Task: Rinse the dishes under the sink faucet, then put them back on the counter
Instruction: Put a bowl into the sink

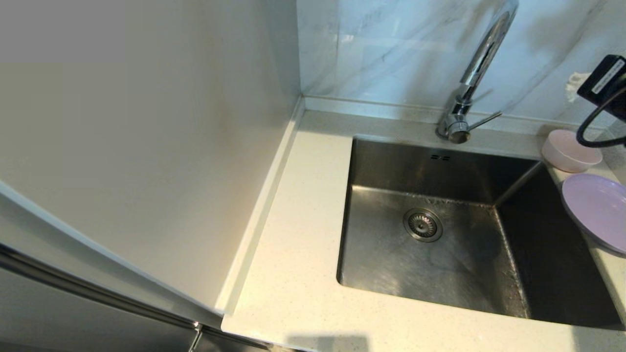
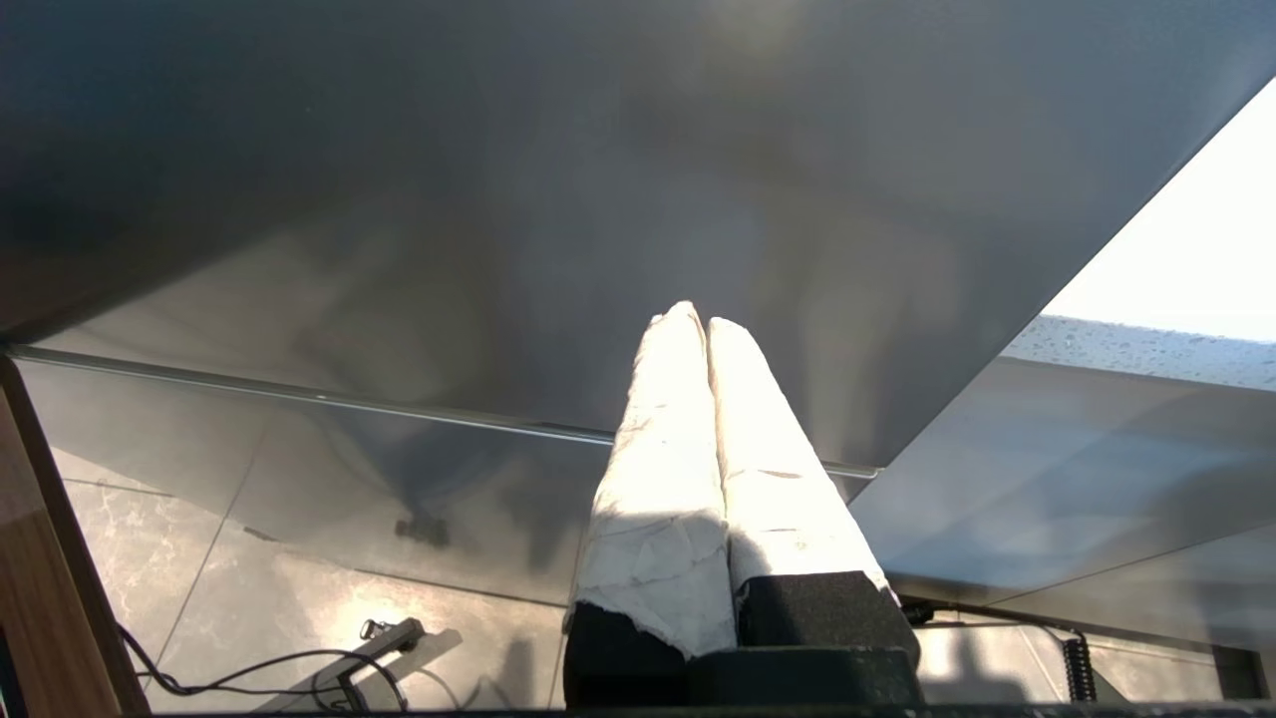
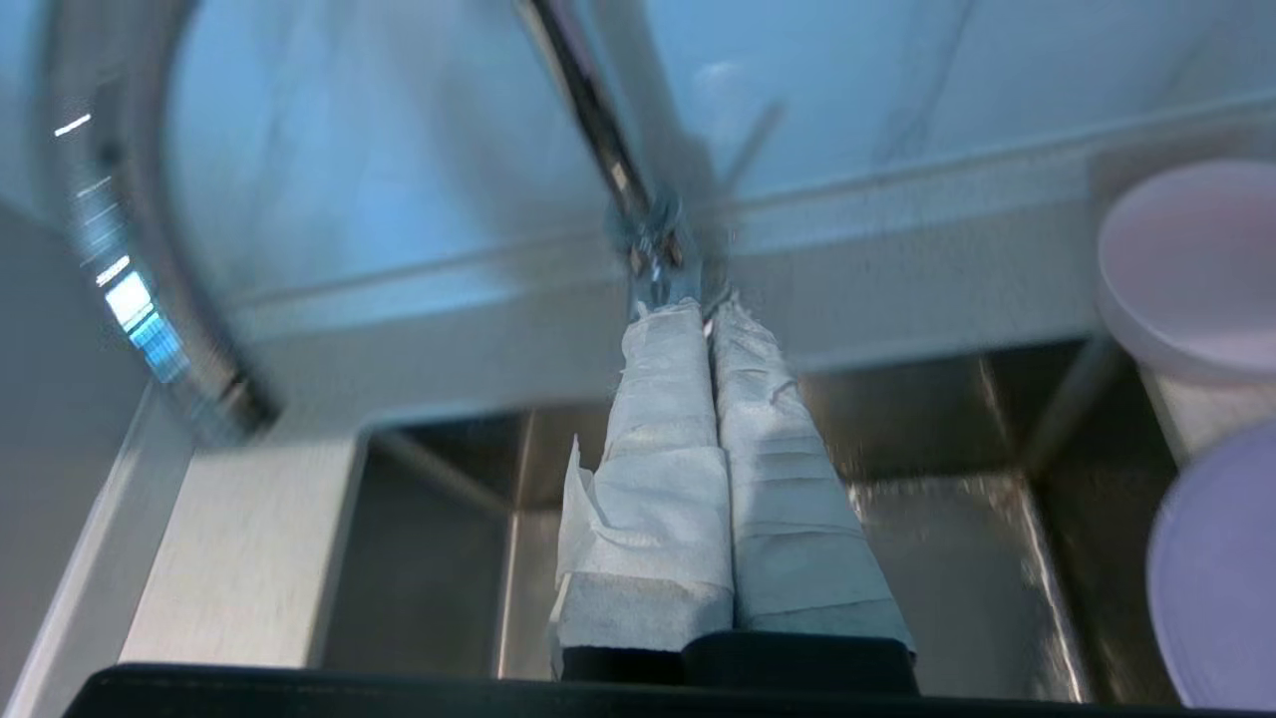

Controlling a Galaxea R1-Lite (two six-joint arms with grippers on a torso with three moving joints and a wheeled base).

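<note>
Two white-wrapped fingers of the right gripper (image 3: 703,317), pressed together with nothing held between them, aimed straight at the base of the faucet (image 3: 653,244) and still moving, well to the right of it. From the head view, only a scrap of white wrapping and the black wrist housing of that gripper (image 1: 579,87) visible, hanging above the counter (image 1: 303,220) at about 2 o'clock from the sink (image 1: 401,168).

Thin lever handle (image 1: 485,120) at about 9 o'clock from the gripper, long axis roughly level and pointing out toward the gripper's side. Judged the target of the coming move: a nudge of the lever to start water, with the right arm by far the nearer.

Small pink bowl (image 1: 570,149) upright on the counter, just below the gripper at about 6 o'clock from it, at the back right corner of the sink. Lilac plate (image 1: 599,210) lying flat nearer the robot, at 3 o'clock from the sink, its edge overhanging the basin; touching the bowl or not, cannot tell. Both dishes dry-looking and not yet in the basin. Round drain (image 1: 423,225) bare at the sink's centre, no water running.

Left gripper (image 2: 698,324) also closed and empty, parked low beside a dark metal panel (image 2: 399,199), out of the head view.

One white label strip (image 1: 608,77) on the right wrist housing, print too small to read. No brand names legible anywhere.
</note>
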